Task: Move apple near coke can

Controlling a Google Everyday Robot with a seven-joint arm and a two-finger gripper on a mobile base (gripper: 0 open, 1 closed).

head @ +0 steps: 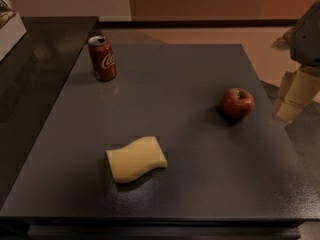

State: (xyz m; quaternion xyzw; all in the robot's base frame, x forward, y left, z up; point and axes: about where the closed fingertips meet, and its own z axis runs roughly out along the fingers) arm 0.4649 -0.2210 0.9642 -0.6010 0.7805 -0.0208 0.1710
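1. You see the apple [238, 103] resting on the dark grey table [200, 179], at about 3 o'clock from the table's centre and close to the right edge. It sits upright, with its dimpled top and short stem facing up.
2. The can [102, 58] stands upright at about 10 o'clock from the centre, near the far left corner. Its silver top shows, and its white lettering is turned towards you.
3. The apple and the can are well apart. From the apple, the can lies towards 10 o'clock, across most of the tabletop.
4. Your gripper [290, 106] hangs at 3 o'clock from the apple and appears just past the table's right edge. It is near the apple but not touching it. Only its pale cream segments show below a grey part of the arm [309, 34], and you cannot tell whether the gripper is open or closed.
5. A pale yellow sponge [136, 159] lies flat at about 7 o'clock from the centre, apart from both the apple and the can.
6. A darker counter [40, 64] adjoins the table at 9 o'clock.
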